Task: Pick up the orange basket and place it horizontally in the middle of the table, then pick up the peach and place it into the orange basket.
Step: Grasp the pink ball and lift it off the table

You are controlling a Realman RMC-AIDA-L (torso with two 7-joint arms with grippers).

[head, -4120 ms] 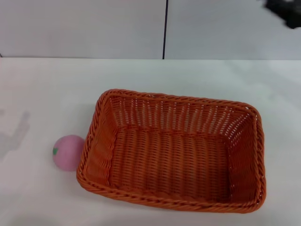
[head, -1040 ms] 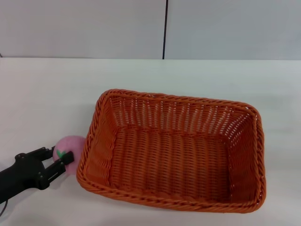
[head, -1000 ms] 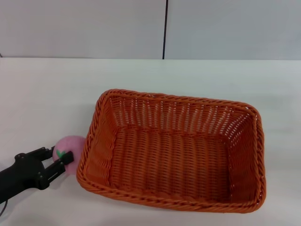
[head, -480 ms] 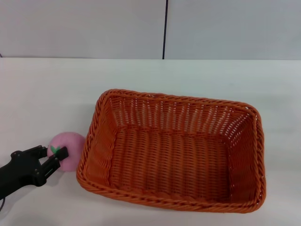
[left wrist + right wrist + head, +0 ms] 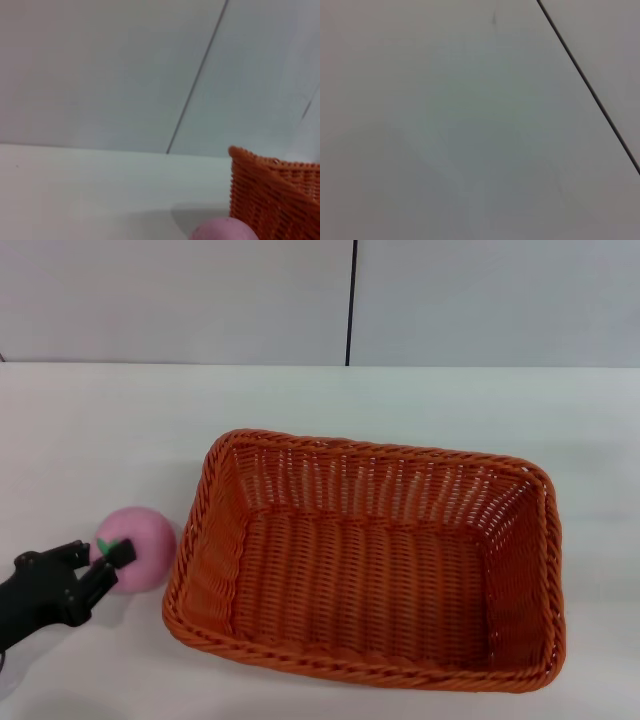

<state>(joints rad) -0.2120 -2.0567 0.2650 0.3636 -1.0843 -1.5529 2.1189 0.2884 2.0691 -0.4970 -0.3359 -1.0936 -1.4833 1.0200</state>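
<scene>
Orange basket (image 5: 365, 570) holds nothing; peach (image 5: 135, 548) just beside it, apparently clamped in left pincer (image 5: 105, 560).

A pale grey wall (image 5: 180, 300) runs behind the work surface, plain and smooth. A thin dark seam (image 5: 351, 302) cuts it top to bottom, a little right of centre in the head view, splitting it into two panels — the right one (image 5: 500, 300) much the same grey as the left.

In the left wrist view the wall (image 5: 100, 75) fills most of the picture, and the seam (image 5: 197, 77) slants across it.

In the right wrist view the wall (image 5: 445, 125) takes up nearly everything — the seam (image 5: 590, 87) crosses one corner at a slant.
</scene>
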